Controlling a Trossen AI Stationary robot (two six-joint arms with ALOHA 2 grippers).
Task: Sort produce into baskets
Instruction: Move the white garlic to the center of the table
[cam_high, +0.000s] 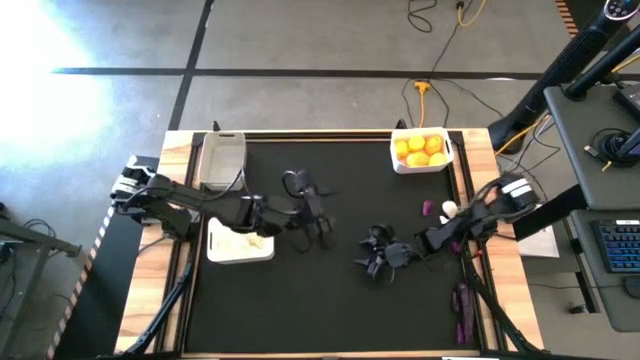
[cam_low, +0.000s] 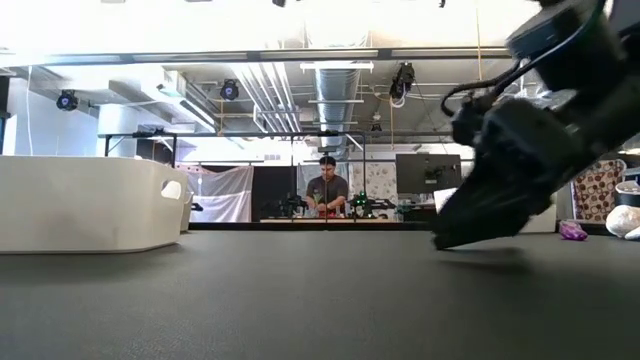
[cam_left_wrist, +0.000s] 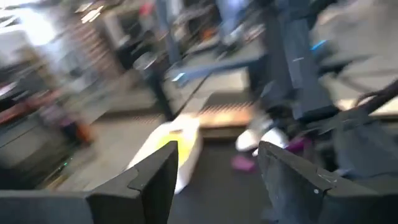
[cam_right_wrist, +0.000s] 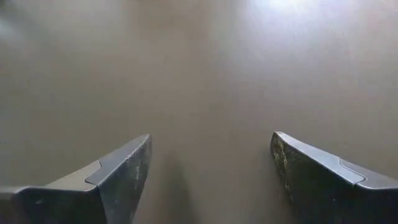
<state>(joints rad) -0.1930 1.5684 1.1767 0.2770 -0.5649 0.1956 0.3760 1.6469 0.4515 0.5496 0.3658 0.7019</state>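
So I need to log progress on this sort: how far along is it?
Mostly done. The citrus fills the far right white basket, and whitish pieces lie in the near left white basket. The greyish basket looks empty. Nothing is in hand: left gripper and right gripper are both open over the mat. Left: several purple pieces and whitish bulbs near the right edge.
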